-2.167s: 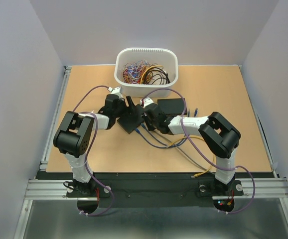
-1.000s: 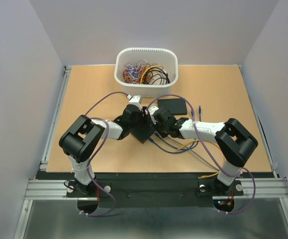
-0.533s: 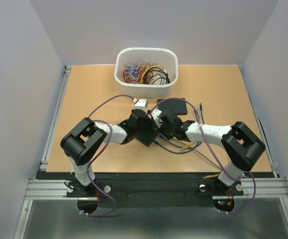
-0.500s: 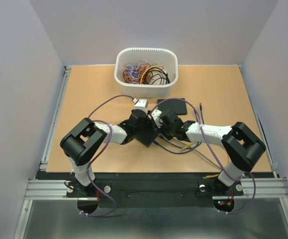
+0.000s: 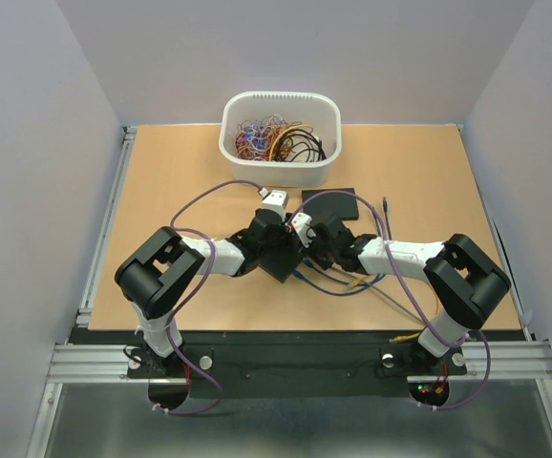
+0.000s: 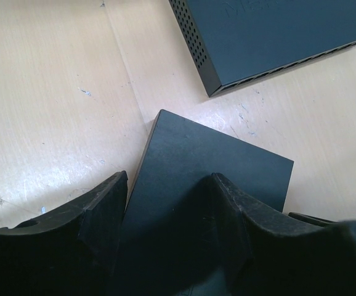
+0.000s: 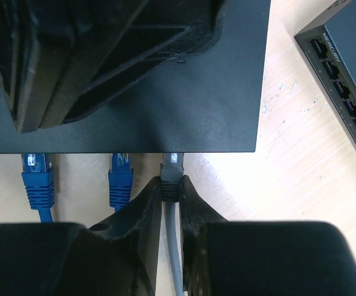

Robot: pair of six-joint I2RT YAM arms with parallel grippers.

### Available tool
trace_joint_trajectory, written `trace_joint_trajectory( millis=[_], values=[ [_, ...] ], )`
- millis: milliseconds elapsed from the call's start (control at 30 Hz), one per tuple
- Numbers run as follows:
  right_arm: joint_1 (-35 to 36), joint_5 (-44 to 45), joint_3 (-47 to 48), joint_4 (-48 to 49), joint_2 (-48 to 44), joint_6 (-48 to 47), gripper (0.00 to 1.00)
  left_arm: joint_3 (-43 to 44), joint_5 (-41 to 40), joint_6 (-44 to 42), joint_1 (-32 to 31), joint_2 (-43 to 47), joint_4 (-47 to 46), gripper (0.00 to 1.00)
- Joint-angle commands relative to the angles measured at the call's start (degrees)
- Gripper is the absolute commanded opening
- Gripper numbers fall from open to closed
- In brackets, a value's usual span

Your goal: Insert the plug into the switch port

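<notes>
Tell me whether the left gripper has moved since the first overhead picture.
Yes. The left gripper has shifted right and toward the near edge, farther from the white bin, carrying the black switch with it.

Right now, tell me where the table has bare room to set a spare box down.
Free patches: the table's left side, between the left rail and the left arm, and its far right corner, right of the white bin. Crowded: the middle, where both grippers meet over the black switch, with the second switch and the loose cables beside it.
</notes>
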State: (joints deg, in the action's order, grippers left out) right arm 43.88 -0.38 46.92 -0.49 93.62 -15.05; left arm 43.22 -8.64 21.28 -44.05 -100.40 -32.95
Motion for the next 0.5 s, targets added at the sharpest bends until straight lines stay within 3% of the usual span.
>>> trace_joint_trajectory(
  millis=[0,267,467],
  values=[
    [3.7,-13.4,4.1,36.4,2.2,1.3,0.0,-0.9,26.1,1.6,-12.3,-3.0,9.0,0.61],
    [3.7,-14.2,6.6,39.3,1.1,3.0,0.01,-0.9,28.1,2.6,-15.8,-5.3,7.8,0.62],
    [3.6,-11.8,2.1,39.2,-0.9,5.4,0.0,1.1,21.1,2.8,-14.9,-4.2,15.7,0.72]
  ],
)
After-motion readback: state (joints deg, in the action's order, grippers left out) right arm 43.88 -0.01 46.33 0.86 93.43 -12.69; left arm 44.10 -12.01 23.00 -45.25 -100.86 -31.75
